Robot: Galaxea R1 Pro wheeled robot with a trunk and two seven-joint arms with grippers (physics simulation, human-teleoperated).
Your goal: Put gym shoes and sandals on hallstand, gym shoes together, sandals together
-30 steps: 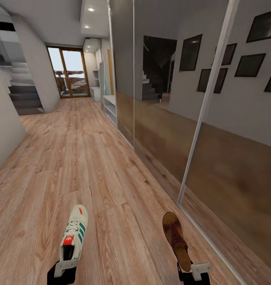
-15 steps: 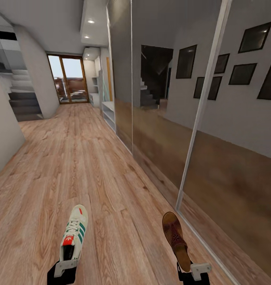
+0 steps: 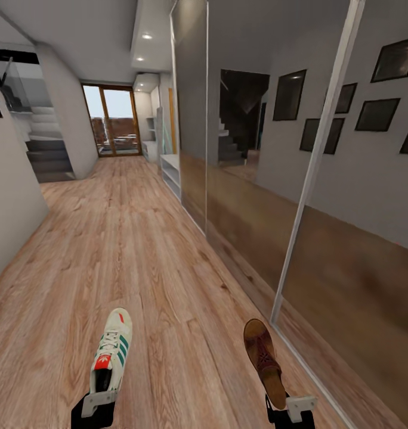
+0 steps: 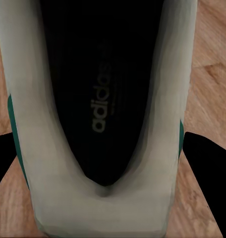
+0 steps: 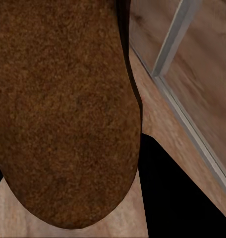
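Note:
A white gym shoe (image 3: 111, 351) with green stripes and a red tongue patch is held by its heel in my left gripper (image 3: 98, 400), toe pointing ahead above the corridor floor (image 3: 138, 250). In the left wrist view the shoe's dark insole (image 4: 100, 89) sits between the black fingers (image 4: 209, 163). My right gripper (image 3: 286, 408) is shut on the heel of a brown sandal (image 3: 263, 357). Its brown footbed (image 5: 63, 109) shows close up in the right wrist view. The light grey hallstand (image 3: 171, 173) stands far down the corridor against the right wall.
A mirrored sliding-door wardrobe (image 3: 299, 179) runs along the right side, its floor rail close to the sandal. A grey wall (image 3: 10, 196) bounds the left. Stairs (image 3: 49, 158) and a glass door (image 3: 114, 122) lie at the far end. Open floor stretches ahead.
The whole view has shifted a little as the camera moved along the corridor; the hallstand looks slightly nearer. Both grippers hold their shoes as before.

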